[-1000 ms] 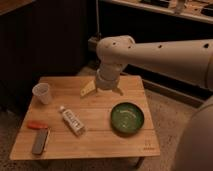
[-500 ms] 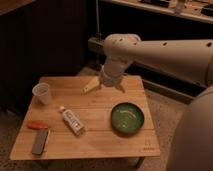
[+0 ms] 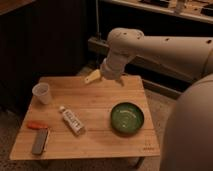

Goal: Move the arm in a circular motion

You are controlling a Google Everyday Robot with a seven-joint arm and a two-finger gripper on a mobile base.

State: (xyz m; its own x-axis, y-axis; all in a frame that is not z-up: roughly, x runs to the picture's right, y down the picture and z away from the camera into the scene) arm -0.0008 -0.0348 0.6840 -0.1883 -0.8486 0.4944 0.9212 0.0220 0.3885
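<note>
The arm [image 3: 155, 50] ends in the claw [image 3: 93, 76], poised above the table [image 3: 100, 107], its grip wide open and empty.

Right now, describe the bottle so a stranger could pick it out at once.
Find the wooden table, with the gripper hovering by its far edge. Left of the green bowl and nearer than the cup lies the bottle. It alone is white, slim and labelled.
</note>
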